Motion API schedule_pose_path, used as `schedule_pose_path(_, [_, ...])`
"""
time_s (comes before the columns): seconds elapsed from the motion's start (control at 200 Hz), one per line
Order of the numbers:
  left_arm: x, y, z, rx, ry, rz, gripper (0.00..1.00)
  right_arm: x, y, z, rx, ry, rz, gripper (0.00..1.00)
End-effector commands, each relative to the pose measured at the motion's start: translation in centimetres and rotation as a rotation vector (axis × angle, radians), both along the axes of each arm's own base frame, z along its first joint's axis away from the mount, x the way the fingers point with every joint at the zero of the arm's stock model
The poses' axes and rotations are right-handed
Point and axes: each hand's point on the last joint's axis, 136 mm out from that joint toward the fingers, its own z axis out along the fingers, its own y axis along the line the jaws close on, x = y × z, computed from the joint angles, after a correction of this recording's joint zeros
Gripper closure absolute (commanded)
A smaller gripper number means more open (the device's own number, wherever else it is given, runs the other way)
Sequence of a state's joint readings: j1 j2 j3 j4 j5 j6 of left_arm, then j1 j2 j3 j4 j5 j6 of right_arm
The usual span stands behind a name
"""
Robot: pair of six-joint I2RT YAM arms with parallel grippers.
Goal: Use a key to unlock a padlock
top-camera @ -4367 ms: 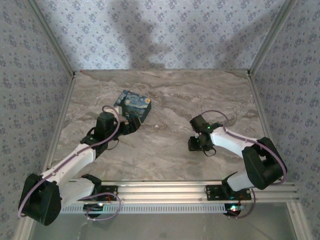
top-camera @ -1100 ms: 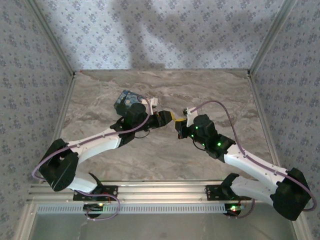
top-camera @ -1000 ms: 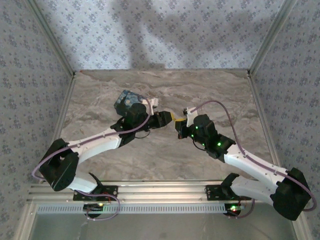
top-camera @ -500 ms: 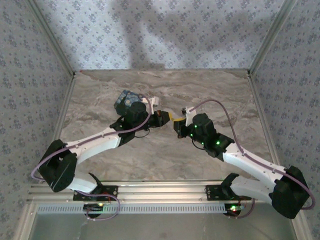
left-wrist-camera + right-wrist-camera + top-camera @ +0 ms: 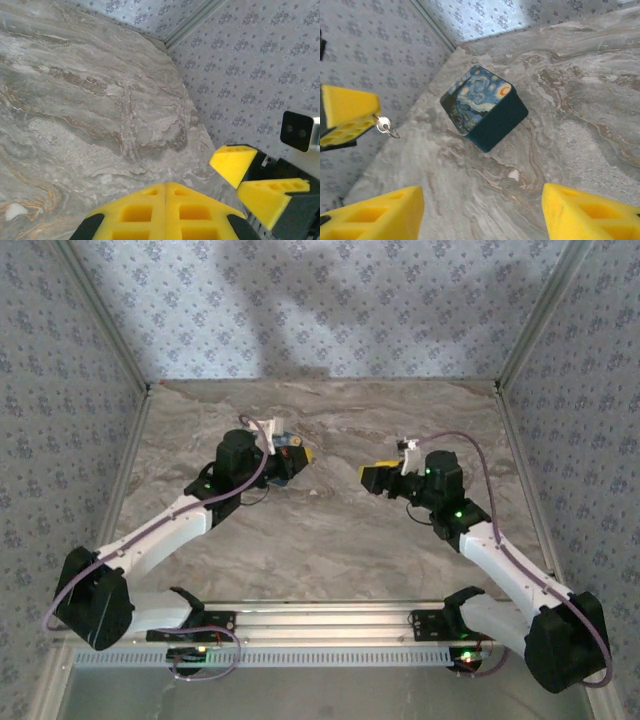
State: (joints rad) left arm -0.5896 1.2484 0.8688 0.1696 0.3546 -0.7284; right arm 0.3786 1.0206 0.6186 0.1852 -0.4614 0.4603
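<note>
Left end effector pinches, seemingly, a key

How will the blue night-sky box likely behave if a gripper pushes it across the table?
The box has flat faces and square corners, so it should slide, not roll. The table looks smooth, so it may skid or swivel under an off-centre push. Its crisp edges suggest it is stiff.

Both arms reach inward, left claw pinched closed, right claw spread wide.
</note>
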Motion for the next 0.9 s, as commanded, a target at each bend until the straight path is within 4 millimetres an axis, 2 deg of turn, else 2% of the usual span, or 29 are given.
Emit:
schedule_pose_path(0.0, [-1.1,0.5,0.6,0.003,-0.027,-0.080,1.00,-1.2,1.1,2.9,0.103,-0.068,0.121,0.27])
schedule_pose_path(0.11, [-1.6,0.4,1.5,-0.030,-0.038,-0.136,1.00,-1.5,2.2,3.4,0.122,-0.090,0.171,0.21])
schedule_pose_path(0.25, [-2.7,-0.4,2.5,-0.066,-0.049,-0.215,1.00,-2.1,4.3,3.3,0.150,-0.070,0.252,0.21])
schedule_pose_path(0.41, [-3.2,-0.4,2.8,-0.089,-0.050,-0.230,1.00,-2.4,6.7,3.0,0.155,-0.050,0.329,0.26])
schedule_pose_path(0.645, [-3.9,-0.9,2.7,-0.104,-0.043,-0.268,1.00,-2.3,9.8,3.8,0.179,-0.051,0.410,0.33])
schedule_pose_path(0.894, [-4.2,-1.2,2.5,-0.096,-0.044,-0.284,1.00,-2.2,11.4,4.3,0.195,-0.045,0.450,0.44])
